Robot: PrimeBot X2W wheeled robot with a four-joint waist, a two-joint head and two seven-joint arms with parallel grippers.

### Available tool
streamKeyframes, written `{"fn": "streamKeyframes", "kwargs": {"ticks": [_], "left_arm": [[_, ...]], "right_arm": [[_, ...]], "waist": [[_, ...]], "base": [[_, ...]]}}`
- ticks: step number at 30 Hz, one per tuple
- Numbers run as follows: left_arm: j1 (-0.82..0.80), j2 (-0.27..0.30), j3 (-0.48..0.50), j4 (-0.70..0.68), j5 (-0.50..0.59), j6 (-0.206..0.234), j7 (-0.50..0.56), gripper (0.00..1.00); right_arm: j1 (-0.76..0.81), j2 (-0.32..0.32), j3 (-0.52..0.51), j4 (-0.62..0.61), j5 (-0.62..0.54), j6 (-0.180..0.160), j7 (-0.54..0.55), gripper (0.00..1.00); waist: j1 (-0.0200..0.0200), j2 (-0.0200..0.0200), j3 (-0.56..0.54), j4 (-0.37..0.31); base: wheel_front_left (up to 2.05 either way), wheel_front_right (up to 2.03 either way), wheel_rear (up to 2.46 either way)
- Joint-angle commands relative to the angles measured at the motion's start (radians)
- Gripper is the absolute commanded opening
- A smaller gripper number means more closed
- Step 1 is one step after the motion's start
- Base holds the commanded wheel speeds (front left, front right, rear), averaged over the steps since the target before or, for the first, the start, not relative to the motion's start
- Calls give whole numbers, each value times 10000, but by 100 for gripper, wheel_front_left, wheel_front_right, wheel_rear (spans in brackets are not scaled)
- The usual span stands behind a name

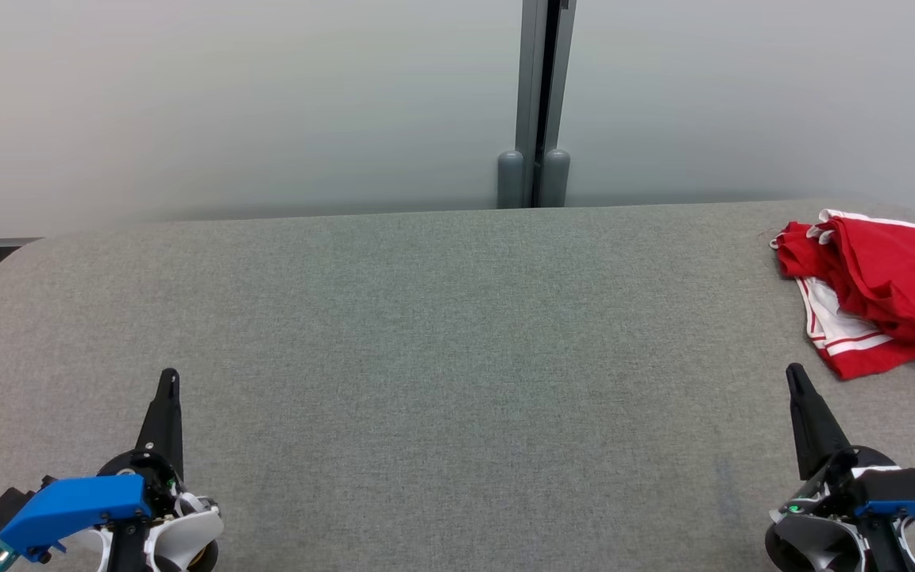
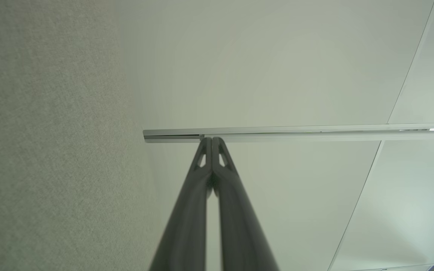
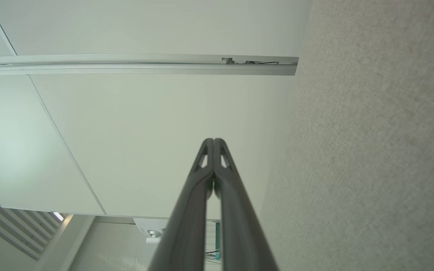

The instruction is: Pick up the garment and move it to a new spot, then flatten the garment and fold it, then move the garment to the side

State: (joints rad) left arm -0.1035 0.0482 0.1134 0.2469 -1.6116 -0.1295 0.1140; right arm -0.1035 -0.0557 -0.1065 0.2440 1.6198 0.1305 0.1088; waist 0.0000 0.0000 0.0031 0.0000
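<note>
A crumpled red garment [image 1: 882,290] with white trim lies at the far right of the grey fabric table [image 1: 442,334], partly cut off by the head view's right edge. My left gripper [image 1: 169,376] hovers at the lower left, shut with nothing in it, far from the garment. At the lower right my right gripper [image 1: 793,371] is shut and empty too, its tip just short of the garment's near edge. In the left wrist view the left gripper [image 2: 212,139] has its fingers pressed together. The right wrist view shows the right gripper [image 3: 213,140] closed the same way.
A pale wall with a grey vertical post [image 1: 541,103] stands behind the table's far edge. The table's rounded corner [image 1: 21,254] is at the far left. A broad stretch of grey fabric lies between the two grippers.
</note>
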Motion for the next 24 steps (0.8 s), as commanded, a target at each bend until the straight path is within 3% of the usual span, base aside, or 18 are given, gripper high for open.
{"fn": "streamKeyframes", "kwargs": {"ticks": [1, 24], "left_arm": [[-107, 38, 26, -35, -25, -29, 41, 0], [-107, 38, 24, -35, -26, -29, 40, 0]], "right_arm": [[-88, 2, -29, 7, -28, 4, 31, 0], [-91, 24, -53, 8, -41, 4, 53, 0]], "waist": [[0, 0, 0, 0], [0, 0, 0, 0]], "base": [[0, 0, 0], [0, 0, 0]]}}
